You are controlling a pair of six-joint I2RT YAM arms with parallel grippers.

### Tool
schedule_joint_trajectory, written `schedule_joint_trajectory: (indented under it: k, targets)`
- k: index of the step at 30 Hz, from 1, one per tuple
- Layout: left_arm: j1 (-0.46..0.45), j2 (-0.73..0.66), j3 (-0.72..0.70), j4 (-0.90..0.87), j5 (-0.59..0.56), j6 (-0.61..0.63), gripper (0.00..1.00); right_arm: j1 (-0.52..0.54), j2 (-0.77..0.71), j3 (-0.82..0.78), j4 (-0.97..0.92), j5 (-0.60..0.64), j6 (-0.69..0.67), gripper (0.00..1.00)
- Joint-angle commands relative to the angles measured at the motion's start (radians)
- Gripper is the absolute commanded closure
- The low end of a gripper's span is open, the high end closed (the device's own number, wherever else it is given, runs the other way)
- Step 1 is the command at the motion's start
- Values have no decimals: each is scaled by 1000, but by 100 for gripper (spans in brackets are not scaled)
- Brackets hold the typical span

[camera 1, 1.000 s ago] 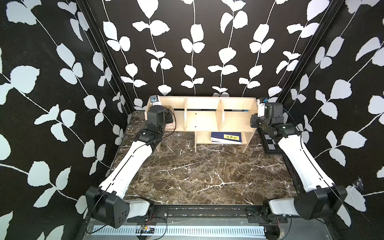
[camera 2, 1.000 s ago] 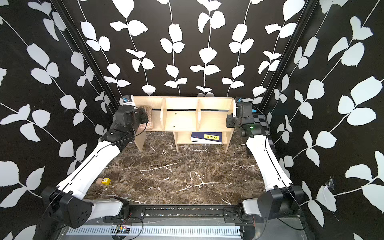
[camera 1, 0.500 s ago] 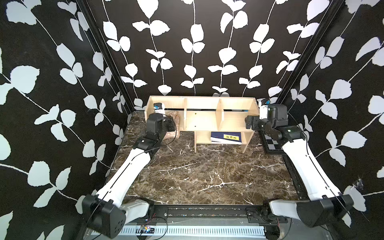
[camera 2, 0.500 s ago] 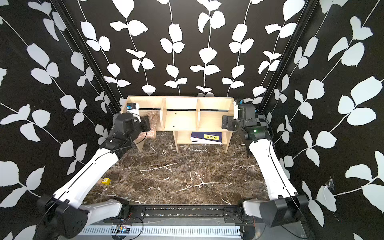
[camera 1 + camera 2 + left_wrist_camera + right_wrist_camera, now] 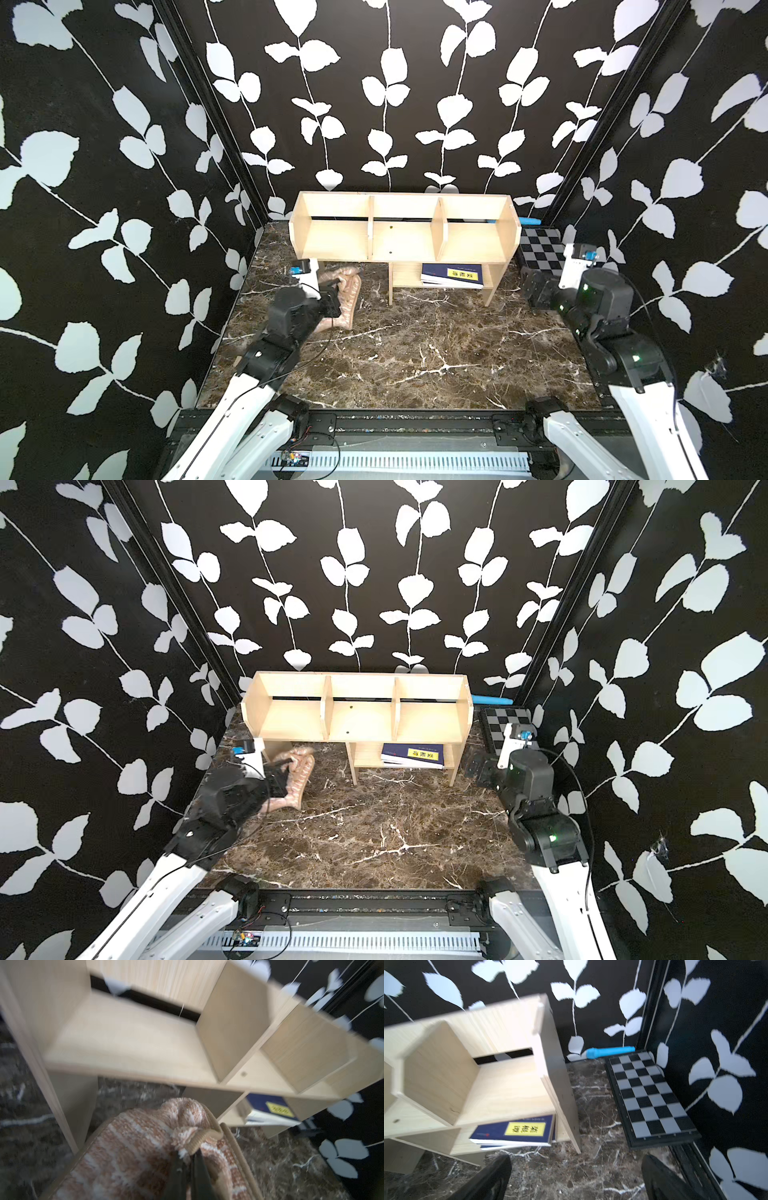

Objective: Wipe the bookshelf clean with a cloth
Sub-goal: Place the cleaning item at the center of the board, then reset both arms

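Marble table [image 5: 415,353], leafy black walls [image 5: 124,174]: in both top views the bookshelf [image 5: 405,232] stands at the back, and the cloth [image 5: 351,299] hangs low beside its left leg, off the wood. Left wrist view: my left gripper [image 5: 189,1157] is clamped narrow on a fold, leaving the rest loose, I judge, for wiping. Right wrist view: my right gripper [image 5: 576,1162] gapes wide, empty, over bare table beside the shelf's right end.

Blue book [image 5: 453,274], chequered board [image 5: 540,249], blue tube [image 5: 609,1052]
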Motion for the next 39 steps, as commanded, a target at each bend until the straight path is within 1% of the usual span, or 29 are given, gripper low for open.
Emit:
schedule_joint_trajectory:
  k: [1, 2, 4, 5, 6, 7, 8, 9, 11, 13, 14, 16, 18, 20, 21, 22, 23, 24, 26, 28, 29, 31, 33, 34, 35, 36, 37, 38, 39]
  targets:
    - [-27, 84, -63, 175, 32, -37, 100, 5, -53, -148, -41, 67, 129, 0]
    - [-28, 124, -75, 205, 45, -41, 97, 3, -58, -187, -47, 71, 159, 0]
    - [-29, 189, -93, 260, 49, -56, 73, -2, -38, -250, -62, 112, 217, 0]
    - [-29, 214, -107, 294, 42, -63, 63, -10, -18, -274, -74, 148, 250, 0]
    - [-30, 235, -121, 318, 24, -73, 50, -21, 6, -293, -84, 189, 280, 0]
    - [-29, 253, -129, 331, 8, -79, 24, -32, 27, -314, -68, 219, 298, 0]
    - [-29, 267, -129, 332, -6, -83, 5, -51, 43, -346, -31, 243, 310, 0]
    - [-29, 275, -124, 324, -21, -78, 2, -68, 59, -377, 21, 264, 319, 0]
    - [-29, 261, -92, 239, -72, -69, 1, -103, 81, -441, 142, 296, 317, 0]
    - [-29, 209, -39, 116, -146, -45, 2, -125, 98, -483, 254, 339, 291, 0]
    - [-29, 174, -5, 41, -189, -19, 2, -129, 105, -499, 308, 375, 276, 0]
    - [-30, 103, 68, -102, -317, 42, 2, -139, 120, -512, 394, 449, 237, 0]
    - [-27, 26, 127, -217, -566, 97, 1, -155, 143, -512, 481, 518, 185, 0]
    - [-4, -24, 136, -234, -814, 150, 2, -183, 178, -503, 549, 552, 125, 0]
    - [29, -39, 123, -213, -887, 198, 2, -199, 202, -497, 578, 561, 90, 0]
    - [75, -49, 92, -133, -894, 274, 2, -212, 234, -492, 605, 575, 58, 0]
    - [124, -52, 38, -24, -867, 352, 2, -221, 264, -487, 627, 591, 32, 0]
    - [176, -48, -4, 56, -840, 377, 2, -230, 295, -484, 650, 608, 2, 0]
    - [279, -19, -76, 195, -804, 390, 3, -236, 342, -502, 721, 644, -49, 0]
    - [355, 52, -107, 282, -768, 361, 2, -239, 372, -560, 862, 640, -109, 0]
    - [372, 97, -116, 331, -740, 368, 2, -246, 386, -590, 913, 616, -108, 0]
    - [375, 200, -143, 493, -693, 435, 2, -253, 422, -651, 1048, 558, -131, 0]
    - [390, 298, -202, 706, -679, 416, 2, -253, 462, -685, 1152, 521, -152, 0]
    - [405, 344, -238, 815, -646, 404, 1, -253, 476, -691, 1199, 488, -170, 0]
    - [410, 404, -271, 913, -630, 401, 1, -253, 492, -709, 1288, 427, -193, 0]
    - [411, 461, -287, 967, -640, 397, 1, -253, 511, -739, 1399, 353, -218, 0]
    - [412, 522, -294, 1034, -634, 432, 2, -253, 535, -763, 1489, 249, -244, 0]
    - [411, 520, -294, 1057, -605, 451, 1, -249, 549, -760, 1501, 170, -277, 0]
    - [412, 512, -293, 1037, -549, 446, 1, -240, 551, -743, 1457, 120, -291, 0]
